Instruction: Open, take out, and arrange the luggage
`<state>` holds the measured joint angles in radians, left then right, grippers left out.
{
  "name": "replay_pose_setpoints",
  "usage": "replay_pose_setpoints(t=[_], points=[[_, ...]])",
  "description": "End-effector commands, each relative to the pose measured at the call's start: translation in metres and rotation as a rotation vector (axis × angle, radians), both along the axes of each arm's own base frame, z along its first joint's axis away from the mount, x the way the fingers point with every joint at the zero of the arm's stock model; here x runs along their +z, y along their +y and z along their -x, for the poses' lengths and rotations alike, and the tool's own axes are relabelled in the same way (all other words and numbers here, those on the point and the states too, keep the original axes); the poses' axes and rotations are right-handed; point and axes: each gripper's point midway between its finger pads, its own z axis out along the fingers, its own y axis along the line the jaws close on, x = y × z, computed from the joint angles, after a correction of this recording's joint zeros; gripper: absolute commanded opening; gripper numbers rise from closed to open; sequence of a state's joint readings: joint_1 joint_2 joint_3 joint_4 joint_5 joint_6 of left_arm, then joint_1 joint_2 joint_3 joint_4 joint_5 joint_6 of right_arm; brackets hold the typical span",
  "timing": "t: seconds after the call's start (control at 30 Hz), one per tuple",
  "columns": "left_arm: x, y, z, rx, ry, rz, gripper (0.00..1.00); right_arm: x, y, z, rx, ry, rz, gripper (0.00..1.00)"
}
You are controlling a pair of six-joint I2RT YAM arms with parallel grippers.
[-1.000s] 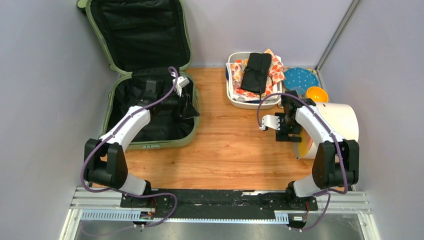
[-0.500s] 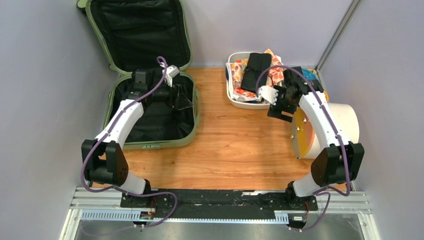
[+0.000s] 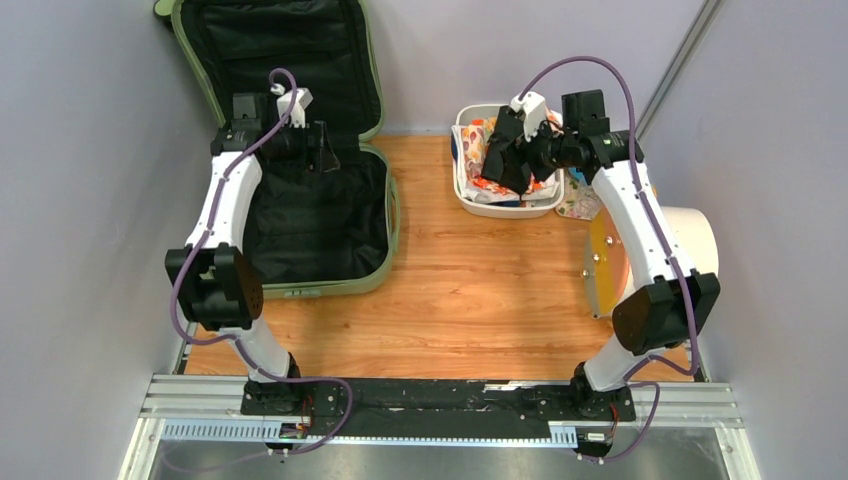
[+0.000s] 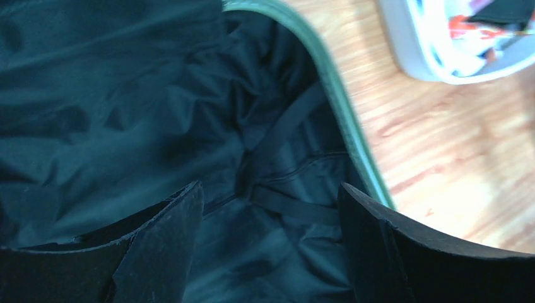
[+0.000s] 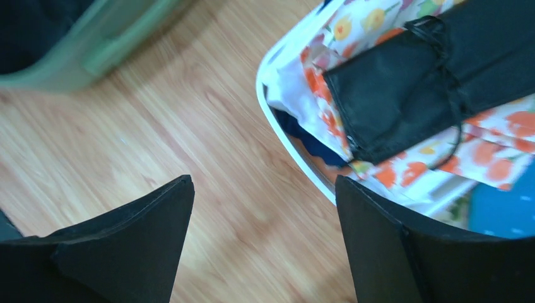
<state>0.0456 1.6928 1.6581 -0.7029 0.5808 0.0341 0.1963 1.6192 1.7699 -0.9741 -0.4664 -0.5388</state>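
The sage-green luggage (image 3: pixel 330 285) lies open at the left, its lid (image 3: pixel 280 50) leaning on the back wall. Only black lining and straps (image 4: pixel 284 208) show inside. My left gripper (image 3: pixel 325 150) hovers over the back of the base near the hinge, open, with nothing between its fingers (image 4: pixel 170 240). The green rim (image 4: pixel 344 107) runs to its right. My right gripper (image 3: pixel 505 150) hangs open over the front left of the white tub (image 5: pixel 293 142), holding nothing. A black drawstring pouch (image 5: pixel 416 82) lies on patterned cloth in that tub.
A cream cylinder (image 3: pixel 680 245) with an orange end (image 3: pixel 600 265) lies on its side at the right, under my right arm. Patterned cloth (image 3: pixel 578 205) shows just right of the tub. Grey walls close in on both sides. Bare wood (image 3: pixel 470 290) lies between luggage and cylinder.
My left gripper rose from the right side of the luggage base to its back edge and spread wider. My right gripper swung from beside the cylinder to above the tub.
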Motion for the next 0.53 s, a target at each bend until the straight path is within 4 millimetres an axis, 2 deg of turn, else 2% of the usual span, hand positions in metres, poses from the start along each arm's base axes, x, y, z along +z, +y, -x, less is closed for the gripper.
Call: replay_pose_setpoints(t=[0.0,0.07,0.2,0.27,0.37,0.5], points=[[-0.051,0.041,0.013,0.166,0.230,-0.182,0.85,0.007,0.039,-0.020,-0.128,0.118,-0.328,0.86],[-0.072,0.040,0.019,0.180,0.274,-0.171,0.85,-0.011,0.044,-0.028,-0.152,0.134,-0.359,0.86],[-0.095,0.035,0.029,0.198,0.346,-0.139,0.86,-0.040,0.051,-0.032,-0.194,0.180,-0.328,0.87],[-0.101,0.035,0.030,0.209,0.357,-0.151,0.86,-0.046,0.055,-0.031,-0.186,0.191,-0.325,0.86],[-0.100,0.034,0.028,0.200,0.345,-0.152,0.86,-0.049,0.060,-0.032,-0.179,0.196,-0.318,0.87],[-0.089,0.032,0.015,0.191,0.301,-0.163,0.86,-0.046,0.066,-0.034,-0.163,0.181,-0.312,0.87]])
